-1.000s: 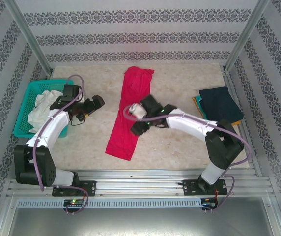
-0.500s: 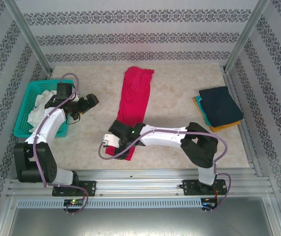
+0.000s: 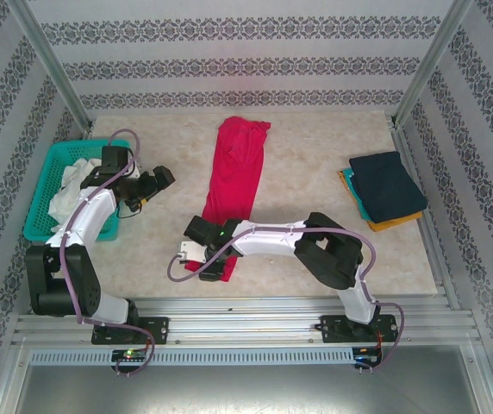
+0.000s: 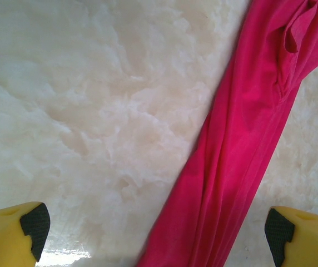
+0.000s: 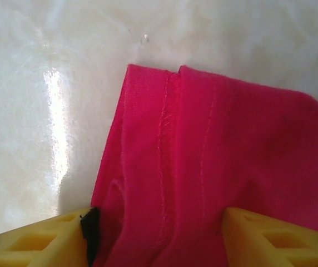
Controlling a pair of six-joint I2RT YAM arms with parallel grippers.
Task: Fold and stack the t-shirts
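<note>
The crimson-pink t-shirt (image 3: pixel 234 168) lies folded into a long strip down the middle of the table. My right gripper (image 3: pixel 208 256) sits low at its near end. In the right wrist view its yellow fingers (image 5: pixel 64 239) stand open on either side of the pink hem (image 5: pixel 214 150), with cloth bunched between them. My left gripper (image 3: pixel 167 177) hovers open over bare table to the left of the strip; the left wrist view has the pink shirt (image 4: pixel 242 150) running diagonally past. The navy t-shirt (image 3: pixel 389 183) lies folded on the yellow-orange one (image 3: pixel 386 223) at the right.
A teal mesh basket (image 3: pixel 44 194) holding white cloth (image 3: pixel 74 183) stands at the table's left edge, beside the left arm. Metal frame posts rise at the back corners. Marble-patterned tabletop (image 3: pixel 315 164) lies bare between the pink strip and the right-hand stack.
The right arm has swung from the middle of the pink strip down to its near end and lowered onto the hem. The left gripper has drawn back slightly to the left.
</note>
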